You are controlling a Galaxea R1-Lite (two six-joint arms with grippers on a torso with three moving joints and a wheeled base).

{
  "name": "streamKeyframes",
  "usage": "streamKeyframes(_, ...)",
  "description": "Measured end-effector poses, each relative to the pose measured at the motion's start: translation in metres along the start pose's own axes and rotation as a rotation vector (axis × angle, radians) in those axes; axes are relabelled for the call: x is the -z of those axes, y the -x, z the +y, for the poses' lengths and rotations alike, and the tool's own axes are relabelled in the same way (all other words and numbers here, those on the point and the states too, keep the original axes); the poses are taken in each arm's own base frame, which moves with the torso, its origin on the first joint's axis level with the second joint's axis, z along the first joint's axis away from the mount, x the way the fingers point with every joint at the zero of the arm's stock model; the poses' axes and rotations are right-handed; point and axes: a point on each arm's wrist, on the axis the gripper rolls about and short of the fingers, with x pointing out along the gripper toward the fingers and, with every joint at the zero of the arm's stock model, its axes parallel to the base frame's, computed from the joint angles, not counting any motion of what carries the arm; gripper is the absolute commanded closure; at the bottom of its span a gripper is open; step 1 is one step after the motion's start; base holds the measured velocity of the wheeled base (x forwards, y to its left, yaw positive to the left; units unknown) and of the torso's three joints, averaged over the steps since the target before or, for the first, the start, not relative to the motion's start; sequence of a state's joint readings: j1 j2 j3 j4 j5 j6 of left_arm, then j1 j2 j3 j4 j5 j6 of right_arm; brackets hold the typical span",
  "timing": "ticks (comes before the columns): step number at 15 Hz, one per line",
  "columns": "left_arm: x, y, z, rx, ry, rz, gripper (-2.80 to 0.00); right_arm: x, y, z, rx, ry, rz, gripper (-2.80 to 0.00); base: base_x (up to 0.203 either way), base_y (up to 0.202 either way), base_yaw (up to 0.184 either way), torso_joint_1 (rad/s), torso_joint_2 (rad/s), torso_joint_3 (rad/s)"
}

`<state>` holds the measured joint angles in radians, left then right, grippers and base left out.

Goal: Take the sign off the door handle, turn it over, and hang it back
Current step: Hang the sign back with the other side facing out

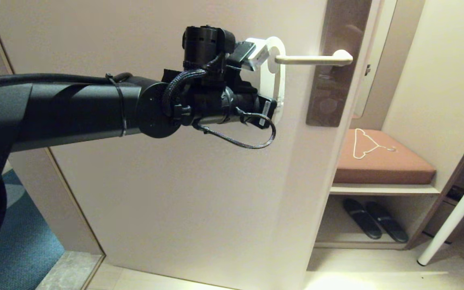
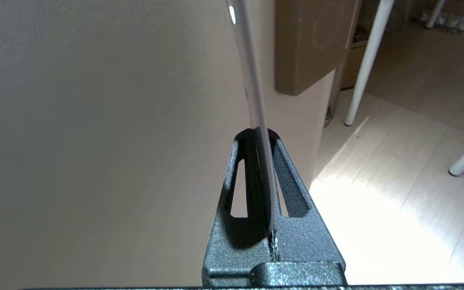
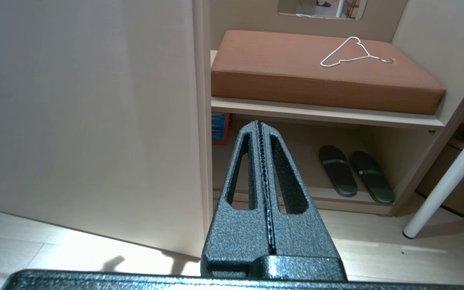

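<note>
Beige door (image 1: 175, 181) fills most of the head view, with a cushioned bench (image 1: 381, 161) and slippers (image 1: 373, 223) in the alcove to the right. Left gripper (image 2: 261, 137) is raised to the door handle (image 1: 314, 59), jaws clamped on the lower edge of the white sign (image 1: 274, 76), whose hole sits at the handle's base. Right gripper (image 3: 259, 123) is low, near the door's edge, jaws pressed together, empty.

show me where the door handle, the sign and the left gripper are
door handle (image 1: 314, 60), head view, middle of the lever.
sign (image 1: 277, 86), head view, white face below its hole.
left gripper (image 2: 261, 139), left wrist view, fingertips pinching the sign's edge.
</note>
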<state>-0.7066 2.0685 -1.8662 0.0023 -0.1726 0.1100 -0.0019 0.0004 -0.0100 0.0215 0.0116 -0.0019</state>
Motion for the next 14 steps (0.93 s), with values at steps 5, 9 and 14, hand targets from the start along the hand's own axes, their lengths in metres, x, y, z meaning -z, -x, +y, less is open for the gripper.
streamKeyframes(5,-0.001,-0.003,-0.001,0.005,-0.001,0.001,0.00,0.000,0.000,0.000,0.000,0.000,0.000,0.00,0.000,0.000,0.000,0.000,0.00,0.000)
streamKeyframes(9,-0.004,-0.003,-0.011,0.021,-0.008,-0.007,0.00,0.000,0.000,0.000,-0.001,0.000,0.000,0.00,0.000,0.000,0.000,0.000,0.00,0.000)
streamKeyframes(14,-0.007,-0.003,-0.023,0.018,-0.014,-0.014,0.00,0.000,0.000,0.000,0.001,0.000,0.000,0.00,0.000,0.000,0.000,0.000,0.00,0.000)
